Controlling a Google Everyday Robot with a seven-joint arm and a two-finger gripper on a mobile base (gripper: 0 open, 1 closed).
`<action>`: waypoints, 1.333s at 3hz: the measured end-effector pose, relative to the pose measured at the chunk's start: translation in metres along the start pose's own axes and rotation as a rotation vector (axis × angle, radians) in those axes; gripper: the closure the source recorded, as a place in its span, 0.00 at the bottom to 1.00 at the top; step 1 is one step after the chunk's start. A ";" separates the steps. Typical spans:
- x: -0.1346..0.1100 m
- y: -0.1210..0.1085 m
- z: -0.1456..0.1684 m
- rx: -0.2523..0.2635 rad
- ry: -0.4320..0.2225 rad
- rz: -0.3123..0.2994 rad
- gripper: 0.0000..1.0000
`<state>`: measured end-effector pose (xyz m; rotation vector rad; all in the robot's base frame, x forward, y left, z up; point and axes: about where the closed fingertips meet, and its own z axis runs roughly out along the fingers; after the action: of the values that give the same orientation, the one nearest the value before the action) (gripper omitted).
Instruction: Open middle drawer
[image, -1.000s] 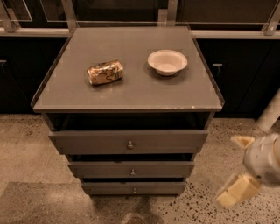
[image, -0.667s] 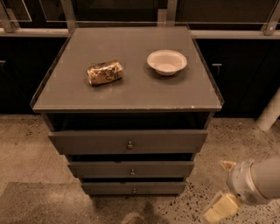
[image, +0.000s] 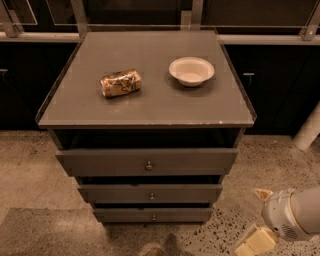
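The grey cabinet (image: 145, 107) has three stacked drawers, each with a small round knob. The middle drawer (image: 115, 193) sits between the wide top drawer (image: 100, 161) and the narrow bottom drawer (image: 125, 215); its knob (image: 151, 196) faces me. All three fronts stand slightly forward of the frame. My gripper (image: 256, 220) is low at the right, beside the cabinet's lower right corner and apart from it. Its two cream fingers (image: 262, 194) are spread, with nothing between them.
A crushed can (image: 120, 82) and a white bowl (image: 191, 70) lie on the cabinet top. Dark cabinets line the back wall. A white post (image: 309, 131) stands at the right. The floor is speckled concrete.
My gripper has moved down and a little left, closer to the cabinet's lower right corner. The drawers have not moved.
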<state>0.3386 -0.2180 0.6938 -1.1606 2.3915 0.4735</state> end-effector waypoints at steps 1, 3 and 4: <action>0.002 -0.009 0.025 0.007 -0.052 0.005 0.00; -0.019 -0.043 0.097 0.064 -0.228 -0.102 0.00; -0.019 -0.045 0.103 0.069 -0.235 -0.116 0.00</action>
<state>0.4099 -0.1827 0.6116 -1.1382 2.1115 0.4591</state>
